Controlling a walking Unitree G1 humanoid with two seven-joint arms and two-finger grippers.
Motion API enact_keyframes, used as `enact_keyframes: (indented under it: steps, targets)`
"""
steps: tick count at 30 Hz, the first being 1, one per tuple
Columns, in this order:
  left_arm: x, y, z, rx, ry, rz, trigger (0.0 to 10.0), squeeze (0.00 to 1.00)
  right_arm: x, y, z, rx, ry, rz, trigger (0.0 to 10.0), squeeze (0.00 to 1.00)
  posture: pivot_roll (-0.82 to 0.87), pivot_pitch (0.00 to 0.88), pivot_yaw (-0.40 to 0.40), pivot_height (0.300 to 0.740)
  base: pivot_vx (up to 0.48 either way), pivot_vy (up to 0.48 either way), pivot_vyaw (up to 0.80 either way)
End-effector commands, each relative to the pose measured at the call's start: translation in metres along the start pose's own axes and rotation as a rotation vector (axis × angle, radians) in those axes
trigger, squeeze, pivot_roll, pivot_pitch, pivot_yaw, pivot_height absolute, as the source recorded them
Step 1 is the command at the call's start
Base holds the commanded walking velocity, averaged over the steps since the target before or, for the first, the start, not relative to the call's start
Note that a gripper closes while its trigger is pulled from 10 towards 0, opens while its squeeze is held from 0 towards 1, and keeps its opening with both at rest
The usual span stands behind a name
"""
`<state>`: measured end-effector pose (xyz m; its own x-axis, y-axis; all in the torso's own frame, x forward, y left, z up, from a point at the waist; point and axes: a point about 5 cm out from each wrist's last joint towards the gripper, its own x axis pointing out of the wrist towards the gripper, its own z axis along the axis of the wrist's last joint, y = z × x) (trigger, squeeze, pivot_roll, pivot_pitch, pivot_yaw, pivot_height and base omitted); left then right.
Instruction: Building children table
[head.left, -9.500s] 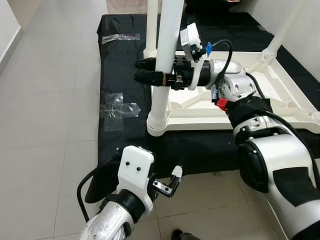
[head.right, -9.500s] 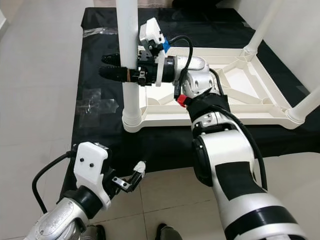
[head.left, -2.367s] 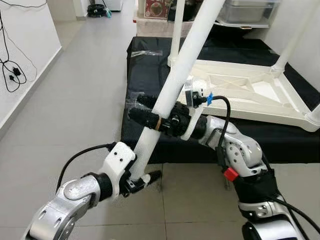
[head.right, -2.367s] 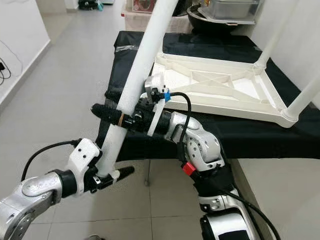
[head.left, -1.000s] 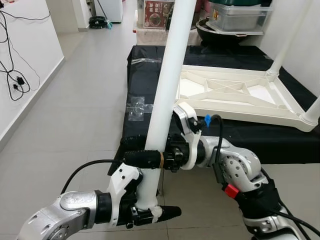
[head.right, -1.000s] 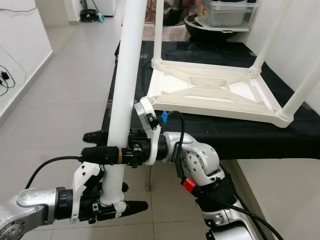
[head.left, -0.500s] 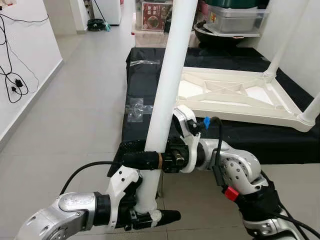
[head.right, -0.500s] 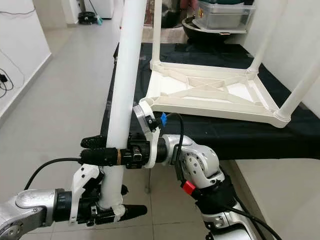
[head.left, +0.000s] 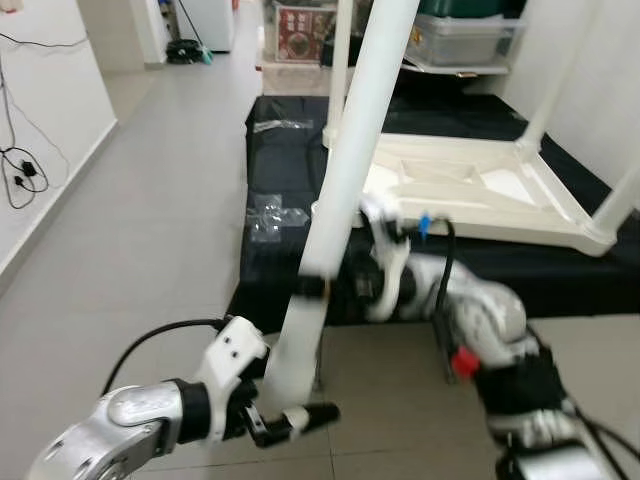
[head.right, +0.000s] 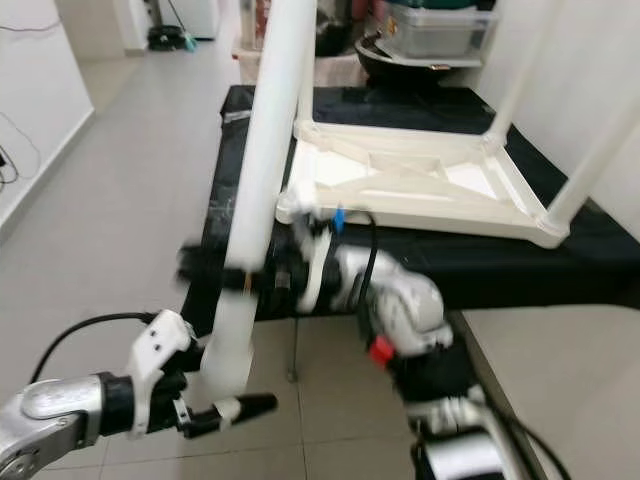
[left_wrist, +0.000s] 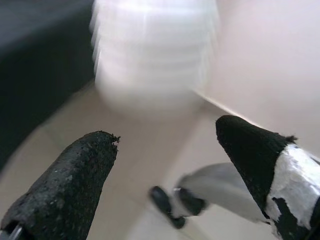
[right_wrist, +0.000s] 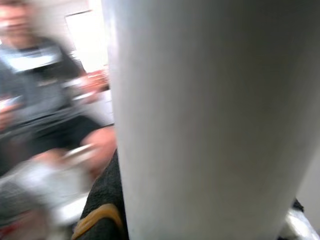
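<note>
A long white table leg (head.left: 340, 190) is being held off the floor, tilted so that its top is leaning toward the upturned white table frame (head.left: 470, 195), which is lying on a black cloth (head.left: 285, 170) with three other legs standing up from its corners. The leg is being gripped around its middle by the right gripper (head.left: 325, 285), whose black fingers are being seen blurred on either side of the tube; in the right wrist view the white tube is being shown pressed close against a dark finger (right_wrist: 100, 210), with a blurred seated person (right_wrist: 35, 75) behind. The leg's ribbed lower end has been let go by the left gripper (head.left: 290, 420), which is being held just beside it above the tiled floor (head.left: 150, 220). In the left wrist view its two black fingertips (left_wrist: 65, 185) are being shown spread wide apart, with the ribbed end of the leg (left_wrist: 152, 60) beyond them and not being touched. Clear plastic wrapping (head.left: 275, 212) is lying on the cloth near the leg.
</note>
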<state>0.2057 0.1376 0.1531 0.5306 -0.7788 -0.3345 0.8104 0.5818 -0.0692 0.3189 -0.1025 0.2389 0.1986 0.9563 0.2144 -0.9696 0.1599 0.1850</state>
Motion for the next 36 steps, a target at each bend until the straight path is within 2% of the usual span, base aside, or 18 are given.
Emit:
enact_keyframes:
  steps: [1,2,4,5,6,8,9,10,11,12,14,20,25,28,36]
  targets:
    - [-0.004,0.009,0.000,0.009,-0.020,0.092,10.0,0.00,-0.009,-0.012,0.007,-0.046,-0.026,-0.105,0.0,0.00,0.15,0.055,-0.024,0.740,0.000,0.000,0.00]
    - [-0.004,0.009,0.000,0.009,-0.020,0.092,10.0,0.00,-0.009,-0.012,0.007,-0.046,-0.026,-0.105,0.0,0.00,0.15,0.055,-0.024,0.740,0.000,0.000,0.00]
    - [-0.009,0.027,0.003,0.020,-0.089,0.328,10.0,0.00,-0.026,-0.031,0.016,-0.113,-0.055,-0.334,0.0,0.00,0.15,0.048,-0.025,0.740,0.000,0.000,0.00]
    - [-0.013,0.036,0.008,0.023,-0.147,0.462,10.0,0.00,-0.034,-0.040,0.022,-0.186,-0.072,-0.507,2.8,0.00,0.15,0.047,-0.025,0.740,0.000,0.000,0.00]
    - [-0.015,0.041,0.011,0.021,-0.184,0.541,10.0,0.00,-0.038,-0.046,0.027,-0.234,-0.086,-0.616,2.8,0.00,0.15,0.047,-0.025,0.740,0.000,0.000,0.00]
    - [-0.015,0.041,0.011,0.021,-0.184,0.541,10.0,0.00,-0.038,-0.046,0.027,-0.234,-0.086,-0.616,2.8,0.00,0.15,0.047,-0.025,0.740,0.000,0.000,0.00]
    - [-0.016,0.044,0.015,0.036,-0.221,0.613,10.0,0.00,-0.041,-0.048,0.030,-0.275,-0.105,-0.716,10.0,0.00,0.14,0.045,-0.026,0.740,0.000,0.000,0.00]
    - [-0.013,0.044,0.024,0.039,-0.283,0.683,10.0,0.00,-0.042,-0.048,0.032,-0.319,-0.131,-0.836,10.0,0.00,0.14,0.043,-0.027,0.740,0.000,0.000,0.00]
    - [-0.013,0.044,0.024,0.039,-0.283,0.683,10.0,0.00,-0.042,-0.048,0.032,-0.319,-0.131,-0.836,10.0,0.00,0.14,0.043,-0.027,0.740,0.000,0.000,0.00]
    - [-0.011,0.043,0.032,0.038,-0.332,0.722,10.0,0.00,-0.042,-0.044,0.032,-0.378,-0.147,-0.915,10.0,0.00,0.13,0.044,-0.030,0.740,0.000,0.000,0.00]
    - [-0.005,0.040,0.045,0.036,-0.400,0.772,10.0,0.00,-0.039,-0.038,0.028,-0.430,-0.160,-1.007,10.0,0.00,0.13,0.040,-0.036,0.740,0.000,0.000,0.00]
    - [0.002,0.036,0.060,0.036,-0.468,0.817,10.0,0.00,-0.027,-0.032,0.013,-0.458,-0.167,-1.015,10.0,0.00,0.13,0.040,-0.045,0.740,0.000,0.000,0.07]
    - [0.004,0.036,0.063,0.040,-0.484,0.834,10.0,0.00,-0.022,-0.031,0.011,-0.467,-0.173,-1.011,10.0,0.00,0.13,0.042,-0.048,0.740,0.000,0.000,0.42]
    - [0.006,0.037,0.068,0.056,-0.512,0.848,10.0,0.00,-0.014,-0.031,0.013,-0.480,-0.198,-1.018,10.0,0.00,0.13,0.048,-0.051,0.740,0.328,0.000,0.00]
    - [0.006,0.038,0.071,0.074,-0.523,0.859,10.0,0.00,-0.009,-0.030,0.019,-0.499,-0.219,-1.035,10.0,0.00,0.13,0.054,-0.056,0.740,0.400,0.000,0.00]
